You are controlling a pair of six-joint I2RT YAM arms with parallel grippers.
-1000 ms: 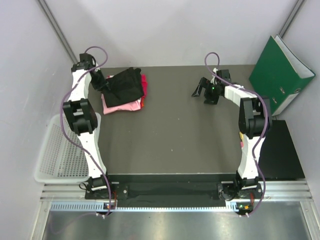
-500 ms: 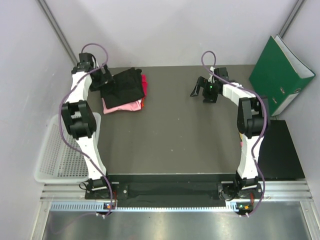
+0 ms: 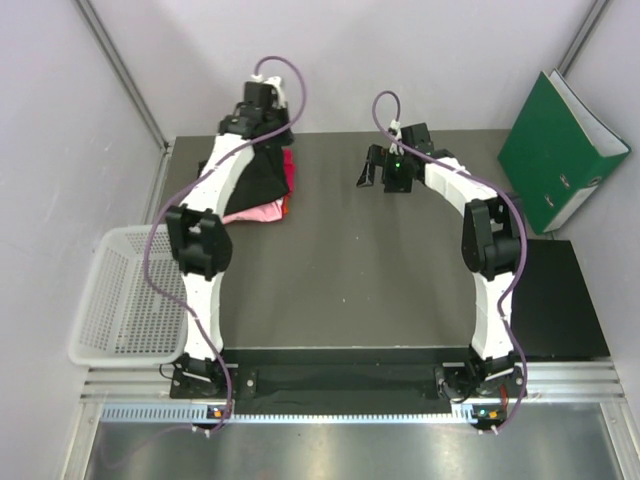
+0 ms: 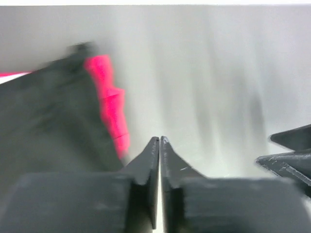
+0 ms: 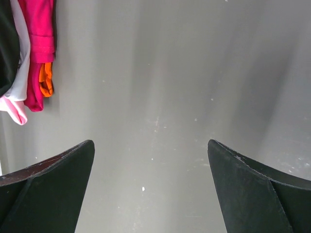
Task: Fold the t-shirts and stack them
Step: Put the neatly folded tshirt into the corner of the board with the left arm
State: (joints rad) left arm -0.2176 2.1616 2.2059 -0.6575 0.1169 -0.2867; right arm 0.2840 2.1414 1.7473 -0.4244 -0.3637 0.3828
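Currently, the stack of t-shirts [image 3: 262, 180] is logged at the far left corner of the bench [image 3: 380, 280], with the black shirt [image 4: 43, 121] uppermost and the pink-red shirt [image 4: 109, 97] and light pink shirt [image 3: 255, 212] beneath. The left pincer [image 4: 159, 141], pressed together on nothing, is held just beside the stack's right edge, with the cloth to its left. The right pincer [image 5: 149, 143], spread wide and empty, is placed well apart near the far edge's middle, so the left is judged nearer.
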